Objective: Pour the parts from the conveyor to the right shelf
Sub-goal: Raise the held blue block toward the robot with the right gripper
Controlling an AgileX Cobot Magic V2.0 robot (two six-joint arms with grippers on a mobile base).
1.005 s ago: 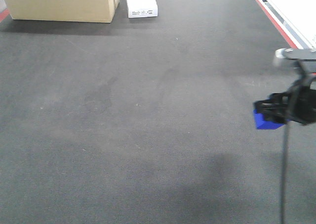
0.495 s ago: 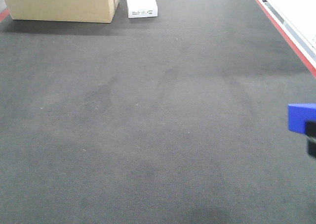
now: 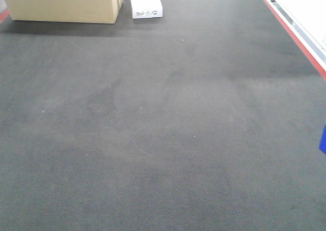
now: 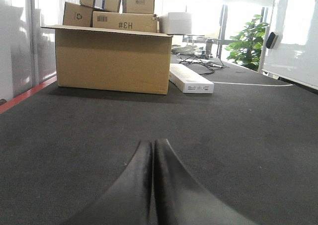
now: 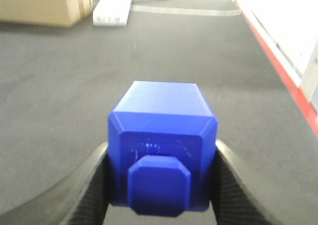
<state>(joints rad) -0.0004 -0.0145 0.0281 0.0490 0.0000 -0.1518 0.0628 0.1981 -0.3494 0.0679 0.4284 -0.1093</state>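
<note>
My right pincer (image 5: pixel 161 153) is clamped on the blue block (image 5: pixel 161 118). One black finger (image 5: pixel 87 192) presses the block's left face and the other presses its right face, so the block fills the gap between them and touches both. Its short nub points back toward my wrist camera.

Behind the block stretches the conveyor belt (image 5: pixel 59 81), dark grey and finely textured, with a red edge strip (image 5: pixel 285 73) along its right side. In the front-facing view only a sliver of the block shows, at the right border a little below mid-height, over the belt.

My left pincer (image 4: pixel 152 148) is clenched on nothing, its two dark fingers pressed flat together from base to tip. It sits low over the belt, and I cannot tell whether it touches the surface.

At the belt's far end stands a large cardboard box (image 4: pixel 112 61) with smaller cartons (image 4: pixel 124 21) piled at its top. A flat white box (image 4: pixel 191 78) lies just beside its right corner. A leafy green plant (image 4: pixel 248 43) stands well beyond them, near a bright window.
</note>
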